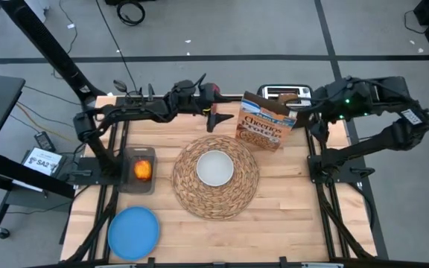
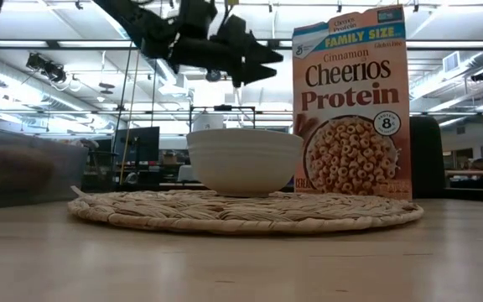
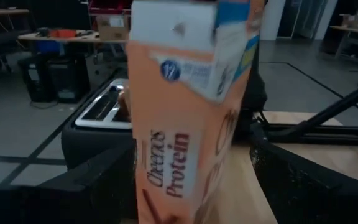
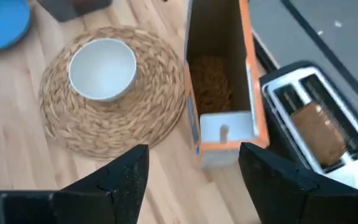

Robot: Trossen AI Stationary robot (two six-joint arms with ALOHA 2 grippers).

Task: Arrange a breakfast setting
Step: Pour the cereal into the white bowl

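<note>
Right end effector [image 4: 191, 171] wide open, empty, above cereal box [image 4: 219, 87] and toaster [image 4: 319, 134].

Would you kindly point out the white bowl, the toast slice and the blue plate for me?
white bowl [image 1: 215, 168]: high view, centre of its inside.
toast slice [image 4: 319, 131]: right wrist view, top edge sticking out of the toaster slot.
blue plate [image 1: 133, 231]: high view, middle of its face.

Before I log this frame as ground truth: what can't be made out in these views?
- Apple: in the low view, only a blur behind the bin's wall.
- Toast slice: lower part hidden in the toaster slot.
- Pink cup, dark spoon: no view shows them.
</note>
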